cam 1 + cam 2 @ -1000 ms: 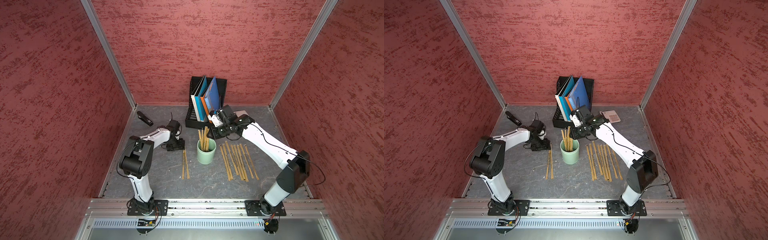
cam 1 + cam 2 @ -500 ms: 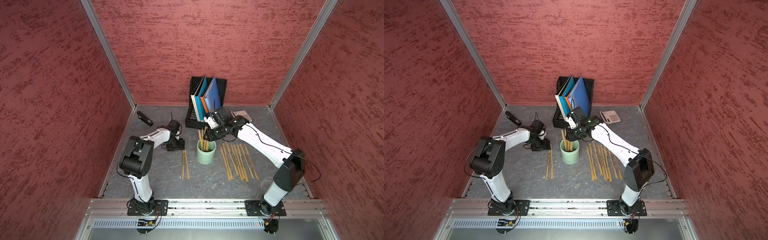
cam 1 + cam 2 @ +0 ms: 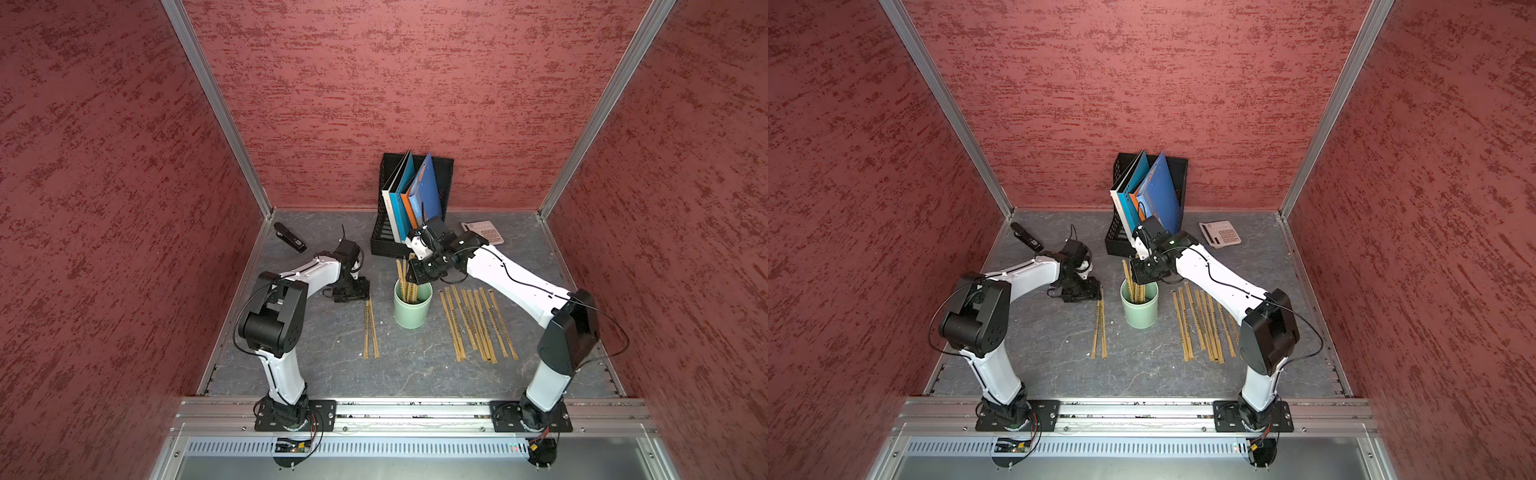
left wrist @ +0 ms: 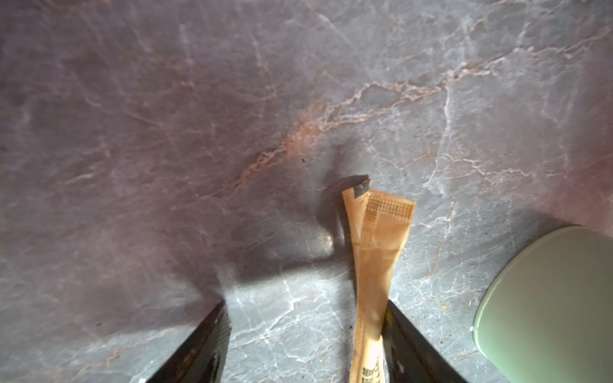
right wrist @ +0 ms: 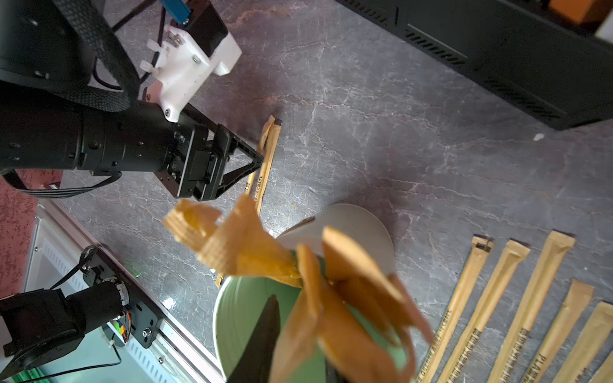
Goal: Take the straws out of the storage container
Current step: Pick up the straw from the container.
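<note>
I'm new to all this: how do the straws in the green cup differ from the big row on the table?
The cup's straws stand on end, bunched; the row lies flat, side by side. The right gripper reaches among the cup's straws; nothing touches the row. Both are tan, paper-wrapped.

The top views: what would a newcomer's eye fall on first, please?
The pale mint-green cylindrical cup mid-table, with tan paper-wrapped straws standing in it and the right gripper down among them. More such straws lie flat in a row on its right-arm side; a black mesh file holder of blue folders stands behind.
</note>
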Tool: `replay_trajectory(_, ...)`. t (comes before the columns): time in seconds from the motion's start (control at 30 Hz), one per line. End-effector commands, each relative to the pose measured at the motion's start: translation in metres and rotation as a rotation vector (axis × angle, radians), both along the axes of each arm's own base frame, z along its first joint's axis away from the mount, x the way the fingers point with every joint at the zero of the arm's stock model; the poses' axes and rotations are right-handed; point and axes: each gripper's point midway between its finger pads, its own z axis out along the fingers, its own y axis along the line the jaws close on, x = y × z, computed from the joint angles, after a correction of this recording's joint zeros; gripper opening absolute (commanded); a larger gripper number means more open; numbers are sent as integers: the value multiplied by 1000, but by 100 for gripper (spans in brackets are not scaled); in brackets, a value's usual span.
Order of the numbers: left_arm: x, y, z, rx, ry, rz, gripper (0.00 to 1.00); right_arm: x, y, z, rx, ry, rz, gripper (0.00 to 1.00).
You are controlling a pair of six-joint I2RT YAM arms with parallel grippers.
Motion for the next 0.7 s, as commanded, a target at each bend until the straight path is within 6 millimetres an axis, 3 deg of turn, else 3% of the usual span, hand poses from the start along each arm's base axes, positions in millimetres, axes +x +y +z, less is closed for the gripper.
replay_trajectory(0.0, -6, 0, -11, 10, 28, -16, 72, 5, 3, 7, 6, -25, -6, 20)
replay_trajectory(0.23, -6, 0, -11, 12, 27, -17, 72, 6, 4, 3, 3, -15, -9, 18)
replay_trajectory(0.47, -6, 0, -12, 12, 29, -18, 72, 8, 6, 2, 8, -11, -12, 22)
replay_trajectory(0.67, -7, 0, -13, 13, 31, -17, 72, 10, 7, -2, 2, -1, -23, 19)
